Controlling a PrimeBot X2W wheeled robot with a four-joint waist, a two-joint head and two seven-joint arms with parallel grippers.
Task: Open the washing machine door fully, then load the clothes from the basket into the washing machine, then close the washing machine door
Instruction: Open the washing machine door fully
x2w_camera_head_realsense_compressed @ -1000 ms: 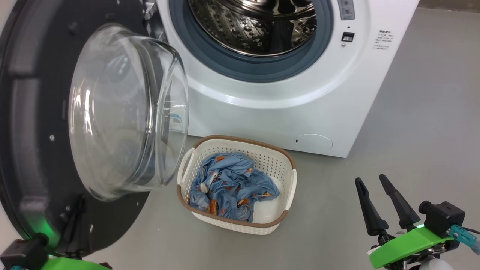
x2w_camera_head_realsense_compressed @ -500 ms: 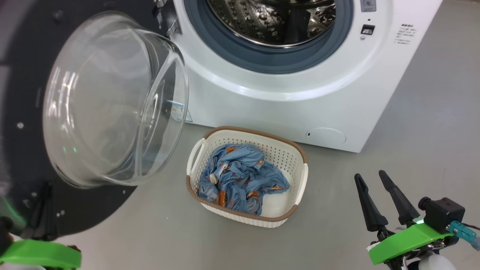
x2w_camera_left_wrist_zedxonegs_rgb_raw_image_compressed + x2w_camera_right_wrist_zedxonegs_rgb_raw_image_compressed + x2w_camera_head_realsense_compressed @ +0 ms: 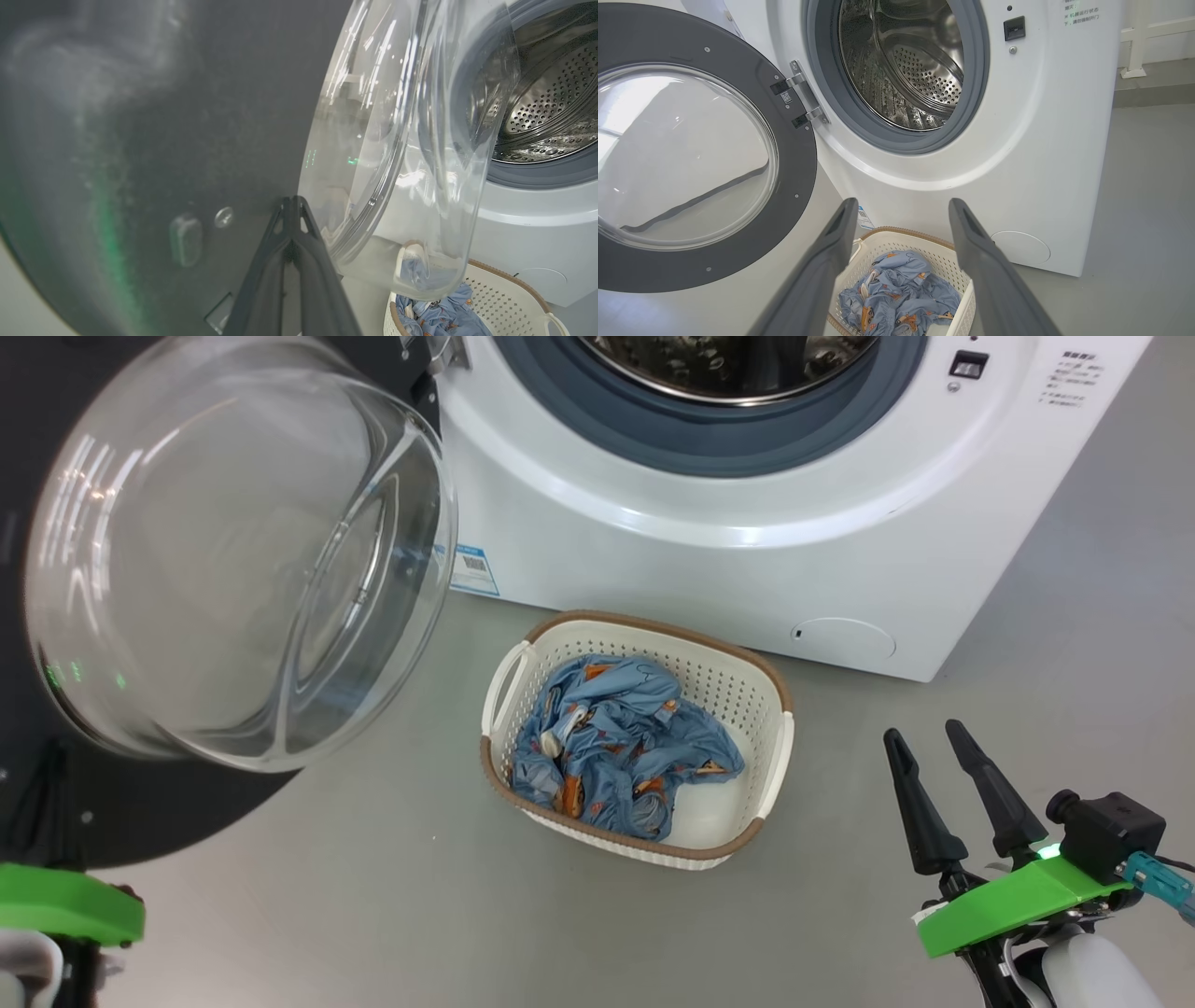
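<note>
The left gripper (image 3: 292, 207) keeps nothing between its two dark fingers, which are pressed together. The right gripper (image 3: 924, 735) is at lower right, fingers spread wide, empty

Bare floor (image 3: 840, 877) separates the right end effector (image 3: 922, 732) from the basket (image 3: 778, 756) to its left; beyond that, the washing machine door (image 3: 233, 551) bulges over the floor, while the drum mouth (image 3: 901, 70) stands unobstructed

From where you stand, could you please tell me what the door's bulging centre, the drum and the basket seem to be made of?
Door's centre: probably glass, glossy; see-through, with sharp highlights.
Drum: likely polished steel; mirror-bright, perforated.
Basket: apparently matte cream plastic; moulded holes, brown woven-look rim.
</note>
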